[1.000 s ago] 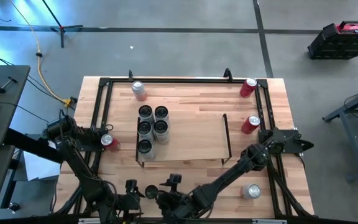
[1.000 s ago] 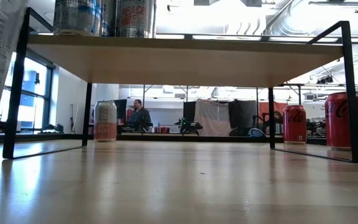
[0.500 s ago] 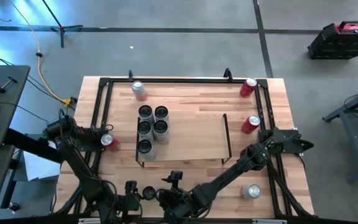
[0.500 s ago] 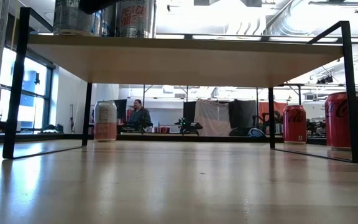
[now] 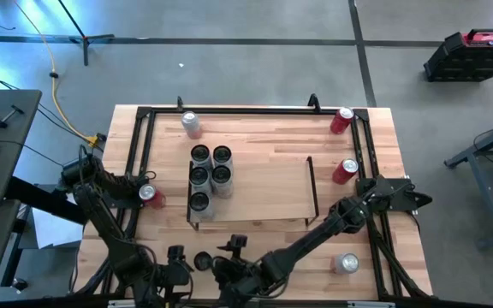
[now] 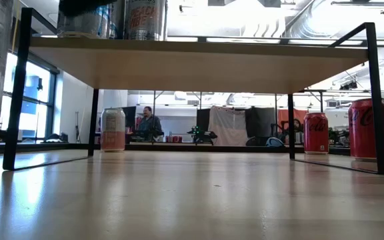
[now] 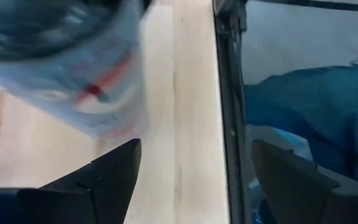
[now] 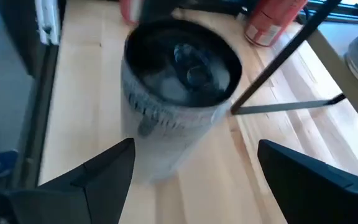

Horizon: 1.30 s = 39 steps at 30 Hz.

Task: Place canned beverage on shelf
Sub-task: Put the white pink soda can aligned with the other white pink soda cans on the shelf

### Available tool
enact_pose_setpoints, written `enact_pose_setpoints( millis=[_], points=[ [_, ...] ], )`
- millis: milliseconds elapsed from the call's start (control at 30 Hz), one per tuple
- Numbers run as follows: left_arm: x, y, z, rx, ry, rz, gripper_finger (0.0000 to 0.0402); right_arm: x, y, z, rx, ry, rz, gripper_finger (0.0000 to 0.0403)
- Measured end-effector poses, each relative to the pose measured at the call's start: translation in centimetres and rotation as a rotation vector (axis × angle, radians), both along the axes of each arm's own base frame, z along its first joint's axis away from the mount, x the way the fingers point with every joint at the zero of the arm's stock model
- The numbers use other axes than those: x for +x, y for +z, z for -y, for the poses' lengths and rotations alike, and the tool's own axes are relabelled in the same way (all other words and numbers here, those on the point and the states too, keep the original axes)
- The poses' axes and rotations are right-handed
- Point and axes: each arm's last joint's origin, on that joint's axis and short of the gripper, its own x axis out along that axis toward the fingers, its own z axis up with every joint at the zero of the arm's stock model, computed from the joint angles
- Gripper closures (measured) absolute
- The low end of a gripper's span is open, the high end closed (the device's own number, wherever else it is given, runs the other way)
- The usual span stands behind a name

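Shelf (image 5: pixel 255 184) sits mid-table with five cans (image 5: pixel 210 175) bunched at its left end, right side wide open. Both the left gripper (image 5: pixel 175 261) and right gripper (image 5: pixel 229 255) hang spread open at the near edge, flanking a silver can (image 5: pixel 204 260) standing there, neither gripping it.

- high view is evenly lit, with a cold blue cast at the far left edge.
- low view is backlit: ceiling lights glare white at the top, and the shelf (image 6: pixel 199 63) underside sits in shade.
- the can (image 7: pixel 67 68) smears with blur in the left wrist view.
- right wrist view is soft throughout.
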Motion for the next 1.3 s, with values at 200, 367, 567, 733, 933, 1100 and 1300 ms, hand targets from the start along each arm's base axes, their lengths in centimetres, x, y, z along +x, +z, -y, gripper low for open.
enact_pose_setpoints(
  millis=[200, 367, 567, 733, 933, 1100, 1300],
  points=[
    [-0.6, -0.1, 0.4, -0.031, -0.012, -0.034, 0.0108, 0.1, -0.3, 0.7, -0.043, -0.006, -0.041, 0.0080],
    [-1.0, -0.2, 0.2, 0.006, -0.030, -0.056, 0.0108, 0.2, -0.3, 1.0, -0.064, 0.000, -0.049, 0.0080],
    [-0.7, -0.9, -1.9, 0.165, -0.013, -0.176, 0.0108, 0.4, -0.1, 1.0, -0.069, 0.013, -0.035, 0.0080],
    [1.0, -1.1, -3.6, 0.230, 0.008, -0.202, 0.0108, 0.5, -0.1, 1.2, -0.060, 0.012, -0.035, 0.0080],
    [2.3, -0.9, -3.5, 0.168, -0.076, -0.194, 0.0108, 0.5, -0.2, 1.2, -0.048, 0.023, -0.043, 0.0080],
    [2.6, -0.7, -3.0, 0.081, -0.110, -0.202, 0.0108, 0.4, -0.2, 1.2, -0.073, -0.002, -0.039, 0.0080],
    [2.5, -0.6, -2.4, 0.041, -0.136, -0.190, 0.0108, 0.0, 0.1, 1.5, -0.087, -0.013, -0.070, 0.0080]
  ],
)
